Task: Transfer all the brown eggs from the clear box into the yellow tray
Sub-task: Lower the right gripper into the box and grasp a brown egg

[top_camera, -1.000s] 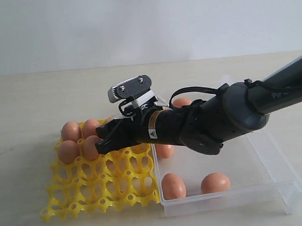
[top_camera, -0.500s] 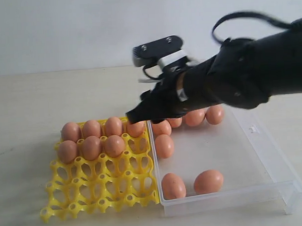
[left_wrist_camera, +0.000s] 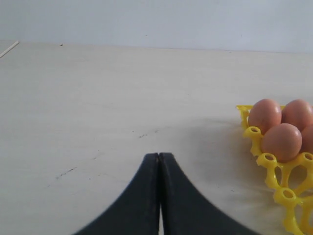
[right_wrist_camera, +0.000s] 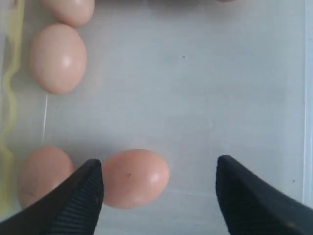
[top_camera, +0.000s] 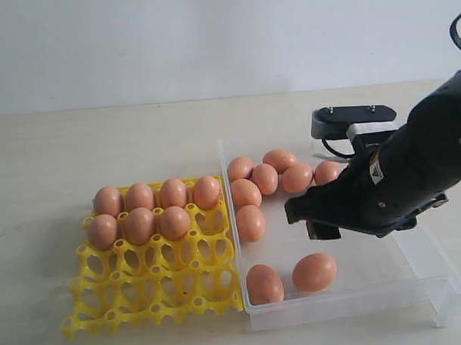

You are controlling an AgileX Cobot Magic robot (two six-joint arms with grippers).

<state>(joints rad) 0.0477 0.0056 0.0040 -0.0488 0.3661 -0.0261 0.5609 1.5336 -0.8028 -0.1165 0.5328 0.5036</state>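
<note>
The yellow tray (top_camera: 155, 285) lies at the left with several brown eggs (top_camera: 174, 222) filling its back row and part of the second row. To its right, the clear box (top_camera: 435, 283) holds several more eggs, a cluster at the back (top_camera: 265, 178) and two near the front (top_camera: 314, 271). My right gripper (top_camera: 314, 219) hangs open above the middle of the box. In the right wrist view my right gripper (right_wrist_camera: 159, 164) is open and empty, with one egg (right_wrist_camera: 134, 178) on the box floor beside one finger. My left gripper (left_wrist_camera: 159, 155) is shut and empty over bare table, left of the tray corner (left_wrist_camera: 274, 176).
The tray's front rows (top_camera: 182, 291) are open cups. The box's near wall (top_camera: 341, 305) and its left wall (top_camera: 230, 218) touch the tray's side. The pale table (top_camera: 100, 139) runs back to a white wall.
My right arm has lifted from the tray and swung right, over the box. An egg now sits in the second row's third cup, and the fingers are empty.
</note>
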